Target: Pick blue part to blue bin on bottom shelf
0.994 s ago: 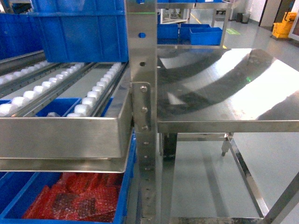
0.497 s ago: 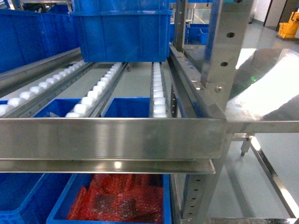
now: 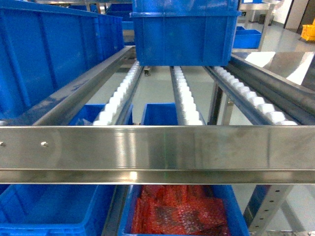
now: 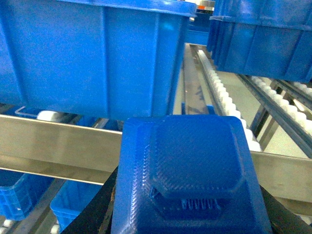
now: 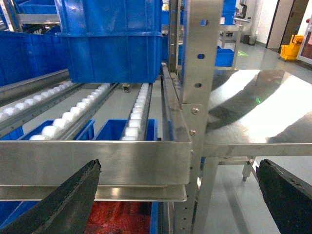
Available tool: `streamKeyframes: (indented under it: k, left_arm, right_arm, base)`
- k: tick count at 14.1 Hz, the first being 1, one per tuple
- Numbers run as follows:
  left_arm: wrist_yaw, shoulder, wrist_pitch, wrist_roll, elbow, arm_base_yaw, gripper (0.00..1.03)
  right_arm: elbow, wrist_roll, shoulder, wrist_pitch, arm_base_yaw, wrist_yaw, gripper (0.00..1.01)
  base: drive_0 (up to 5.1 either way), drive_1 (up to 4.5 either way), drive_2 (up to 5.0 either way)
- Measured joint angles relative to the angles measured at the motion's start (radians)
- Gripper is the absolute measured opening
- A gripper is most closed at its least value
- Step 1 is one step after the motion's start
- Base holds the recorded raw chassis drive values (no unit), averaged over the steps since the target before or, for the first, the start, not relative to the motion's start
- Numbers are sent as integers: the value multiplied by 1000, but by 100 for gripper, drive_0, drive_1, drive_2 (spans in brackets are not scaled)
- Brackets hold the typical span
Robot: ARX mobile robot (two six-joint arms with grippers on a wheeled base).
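The blue part (image 4: 187, 175), a dark-blue blocky piece, fills the lower middle of the left wrist view. My left gripper (image 4: 189, 217) is shut on it, and its black fingers (image 4: 95, 214) show at both sides. The part hangs in front of the rack's steel front beam (image 4: 58, 146). Below that beam, on the bottom shelf, stands the blue bin (image 3: 29, 209) at lower left, with nothing showing inside it. My right gripper (image 5: 178, 195) is open, its fingers (image 5: 58, 204) wide apart and holding nothing. Neither gripper shows in the head view.
A bin of red bubble wrap (image 3: 182, 214) stands right of the blue bin. The wide front beam (image 3: 157, 152) crosses above both. White roller lanes (image 3: 187, 98) carry large blue totes (image 3: 182, 34). An upright post (image 5: 200, 73) and a steel table (image 5: 258, 107) stand to the right.
The head view has shifted left along the rack. The upright post and steel table have slid out to the right, and the roller lanes and lower bins now sit centred.
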Motion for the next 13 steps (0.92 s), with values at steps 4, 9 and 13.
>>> streamKeyframes:
  k: [4, 9, 13]
  left_arm:
    - [0, 0, -1, 0, 0, 0, 43]
    - [-10, -3, 1, 0, 0, 0, 43]
    - [-3, -3, 1, 0, 0, 0, 43]
  right_arm:
    - [0, 0, 0, -4, 0, 0, 98]
    - [0, 0, 0, 0, 0, -5, 98]
    - [0, 0, 0, -3, 0, -2, 98]
  base:
    - [-497, 248, 248]
    - [-198, 100, 100]
    - [0, 0, 0]
